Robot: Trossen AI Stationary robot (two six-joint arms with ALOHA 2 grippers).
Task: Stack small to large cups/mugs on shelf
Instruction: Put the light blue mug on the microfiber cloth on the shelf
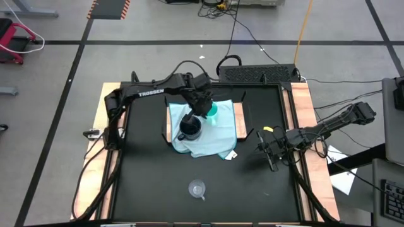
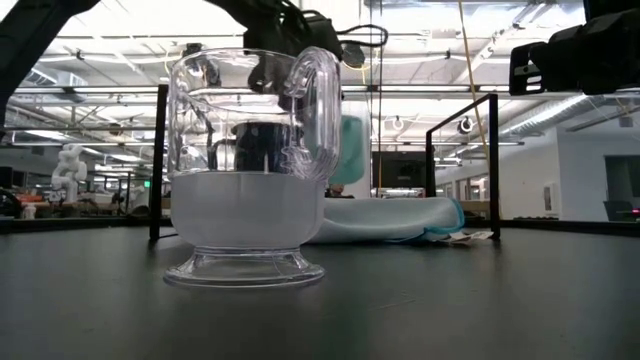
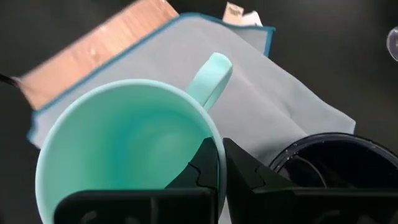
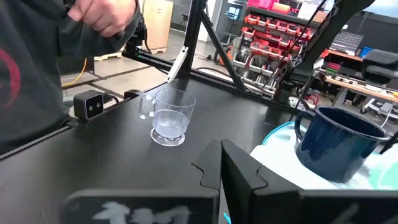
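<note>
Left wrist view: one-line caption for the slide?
Left gripper shut on the turquoise cup's rim, over the blue cloth, black mug alongside.

Turquoise cup, black mug, clear cup, pale blue cloth over light-wood shelf.

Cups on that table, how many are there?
3. A black mug stands on the cloth-covered shelf, the left gripper holding a turquoise cup just above the shelf. A clear cup stands alone near the front edge.
</note>
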